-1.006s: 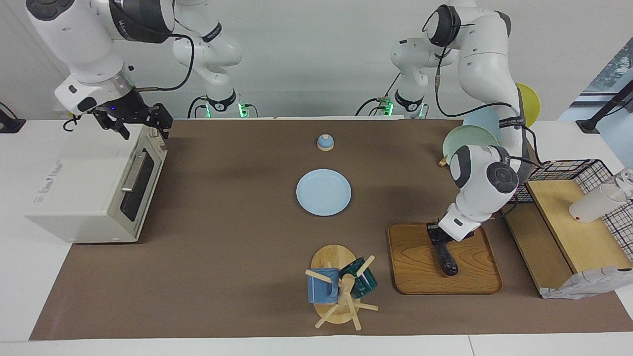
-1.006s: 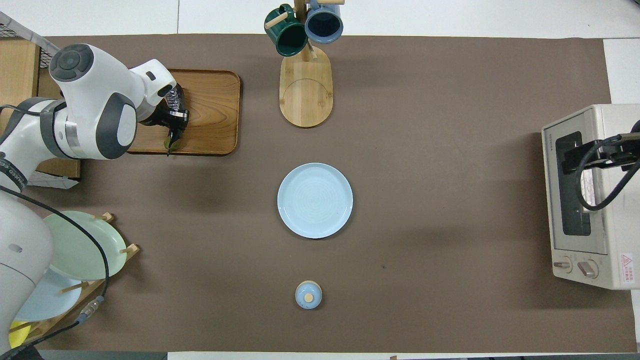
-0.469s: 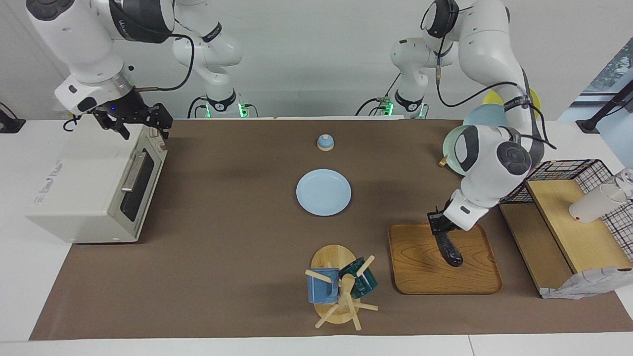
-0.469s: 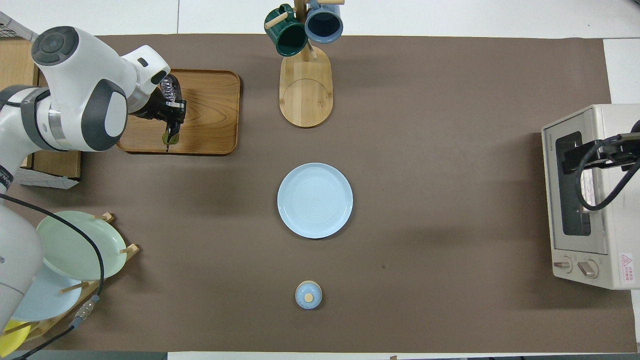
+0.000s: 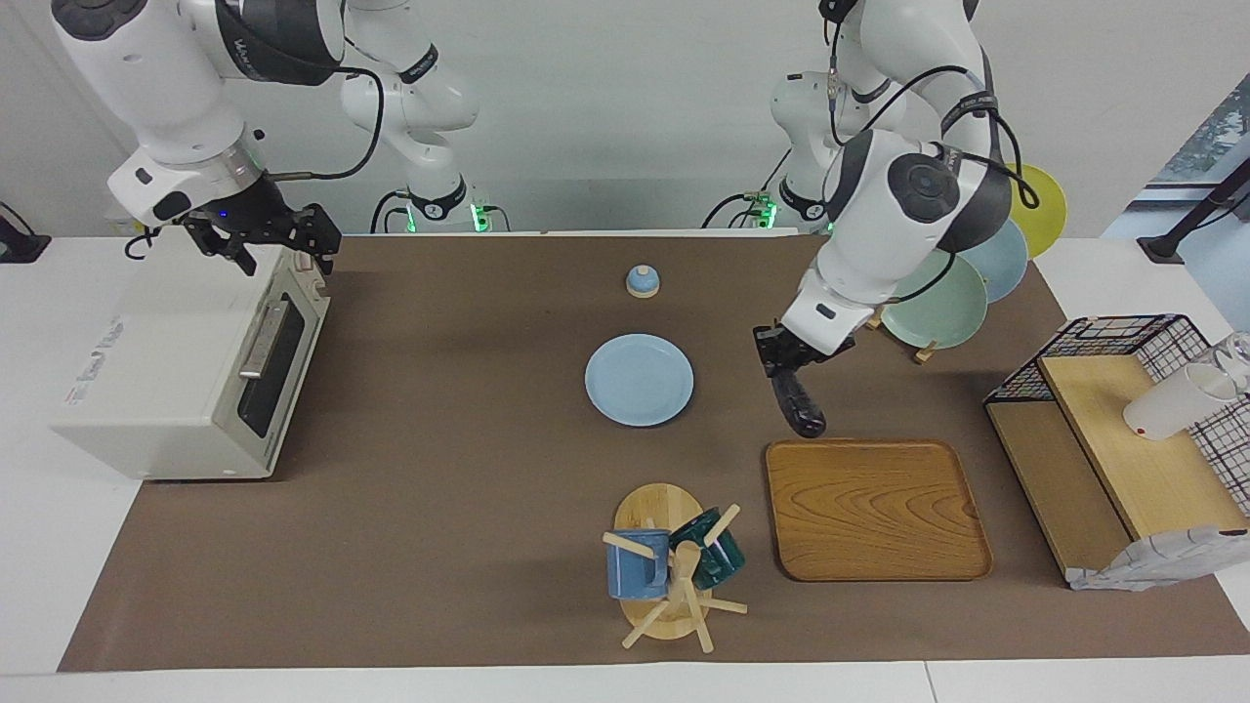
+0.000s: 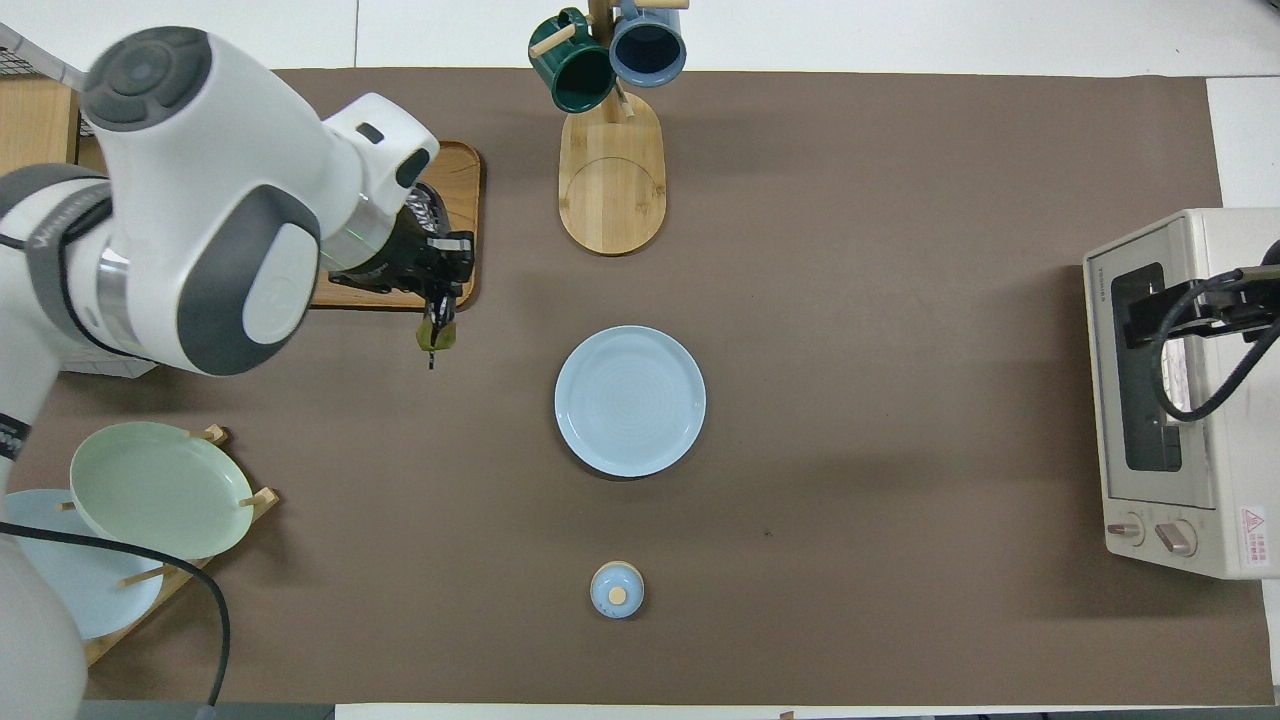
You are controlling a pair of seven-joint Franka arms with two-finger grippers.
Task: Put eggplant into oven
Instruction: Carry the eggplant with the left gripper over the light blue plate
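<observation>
The left end effector [image 5: 781, 353] is up in the air and grips the eggplant [image 5: 796, 402] by its stem end. The eggplant hangs roughly level over the brown desk [image 5: 469, 430] beside the wooden tray [image 5: 874, 513]. The right end effector [image 5: 264, 237] waits over the shut oven [image 5: 186, 366]; its fingers look spread apart.

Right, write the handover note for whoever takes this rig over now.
Left gripper: shut on the eggplant, which hangs in the air over the brown mat between the wooden tray and the blue plate.
Right gripper: waits over the oven's top front edge; jaws open.
Oven: at the right arm's end of the table, door shut.
Done: eggplant picked up.
Left: open the door, carry the eggplant across, put it inside.
</observation>
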